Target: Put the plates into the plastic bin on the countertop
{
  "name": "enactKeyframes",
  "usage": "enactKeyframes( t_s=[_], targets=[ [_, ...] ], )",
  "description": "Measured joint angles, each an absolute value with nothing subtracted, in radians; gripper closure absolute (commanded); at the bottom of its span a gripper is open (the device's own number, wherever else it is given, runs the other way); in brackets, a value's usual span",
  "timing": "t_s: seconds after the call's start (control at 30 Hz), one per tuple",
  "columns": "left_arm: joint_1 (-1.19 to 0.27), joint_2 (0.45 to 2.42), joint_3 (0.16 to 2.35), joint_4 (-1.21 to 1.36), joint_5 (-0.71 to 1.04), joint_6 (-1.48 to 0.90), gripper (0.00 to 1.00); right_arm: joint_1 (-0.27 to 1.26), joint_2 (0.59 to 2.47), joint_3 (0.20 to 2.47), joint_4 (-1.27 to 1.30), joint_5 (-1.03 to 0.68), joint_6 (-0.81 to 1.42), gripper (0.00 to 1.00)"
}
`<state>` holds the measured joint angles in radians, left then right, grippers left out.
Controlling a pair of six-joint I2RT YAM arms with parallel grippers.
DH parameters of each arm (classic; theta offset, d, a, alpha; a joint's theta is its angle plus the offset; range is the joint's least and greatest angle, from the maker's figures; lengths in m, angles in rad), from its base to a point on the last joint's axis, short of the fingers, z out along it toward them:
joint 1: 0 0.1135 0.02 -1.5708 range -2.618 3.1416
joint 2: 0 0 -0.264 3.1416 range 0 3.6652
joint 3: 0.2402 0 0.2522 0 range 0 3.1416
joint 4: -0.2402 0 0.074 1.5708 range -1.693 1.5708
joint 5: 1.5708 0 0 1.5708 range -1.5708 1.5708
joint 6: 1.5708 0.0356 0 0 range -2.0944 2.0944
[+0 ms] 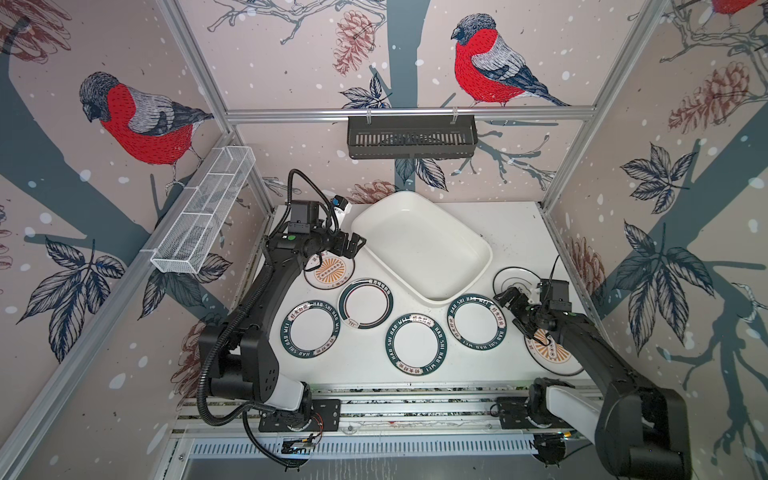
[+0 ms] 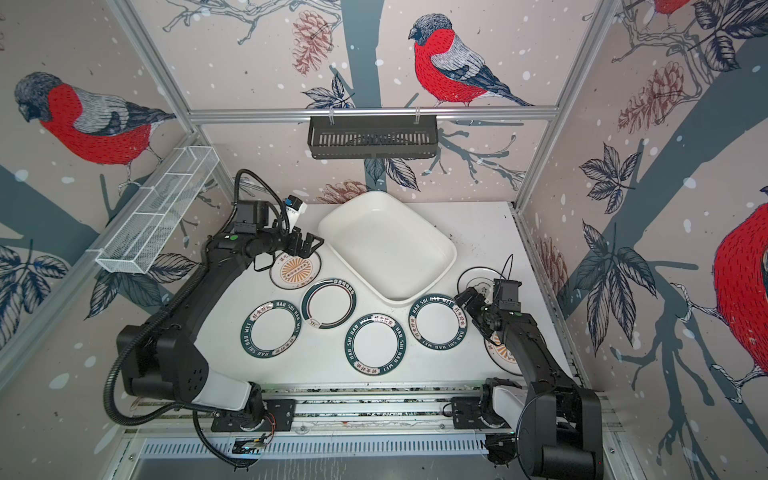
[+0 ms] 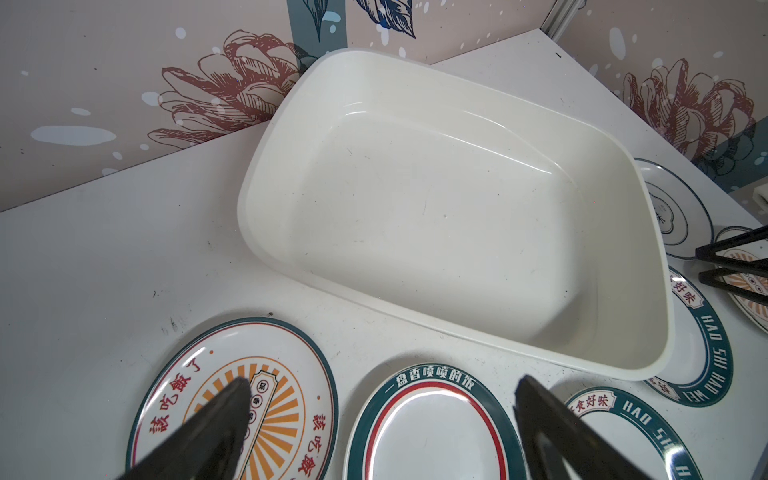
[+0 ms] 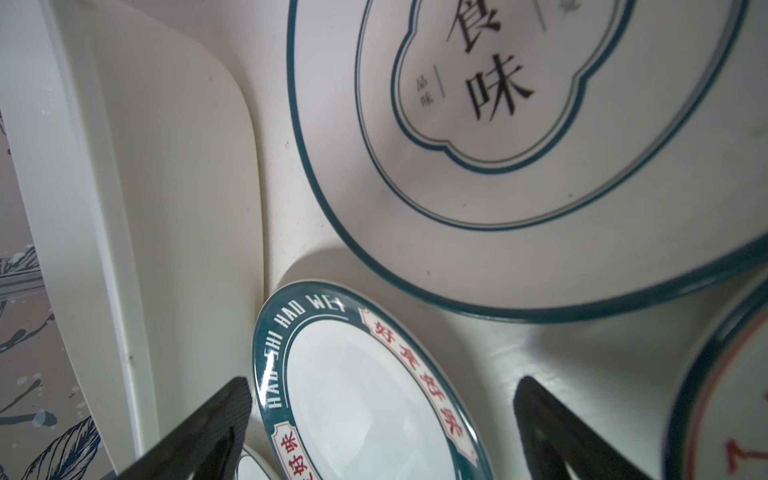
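Plastic bin (image 1: 419, 245): askew at the back of the tabletop (image 1: 515, 232).
Plates (image 1: 415, 343): 7, flat on the tabletop, all outside the bin along its near sides.
Left jaws: wide apart, gripping nothing, above a sunburst plate (image 1: 330, 272).
Right jaws: wide apart, gripping nothing, above the thin-rimmed plate (image 1: 515, 279).

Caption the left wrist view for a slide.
Open left gripper hovers near a sunburst plate and a red-ringed plate, facing the empty plastic bin on the countertop.
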<state>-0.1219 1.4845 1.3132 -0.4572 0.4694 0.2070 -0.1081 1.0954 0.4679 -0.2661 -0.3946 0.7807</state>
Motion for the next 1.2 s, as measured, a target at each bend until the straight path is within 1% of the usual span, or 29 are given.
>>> enactKeyframes(
  t_s=[0.93, 1.2],
  targets=[
    [-0.132, 1.488, 1.302, -0.467, 0.468, 0.209, 0.02, -0.174, 1.433, 0.656, -0.176, -0.368, 0.664, 0.0],
    [-0.136, 1.499, 1.302, -0.467, 0.467, 0.208, 0.02, -0.219, 1.539, 0.713, -0.073, -0.403, 0.626, 0.0]
  ],
)
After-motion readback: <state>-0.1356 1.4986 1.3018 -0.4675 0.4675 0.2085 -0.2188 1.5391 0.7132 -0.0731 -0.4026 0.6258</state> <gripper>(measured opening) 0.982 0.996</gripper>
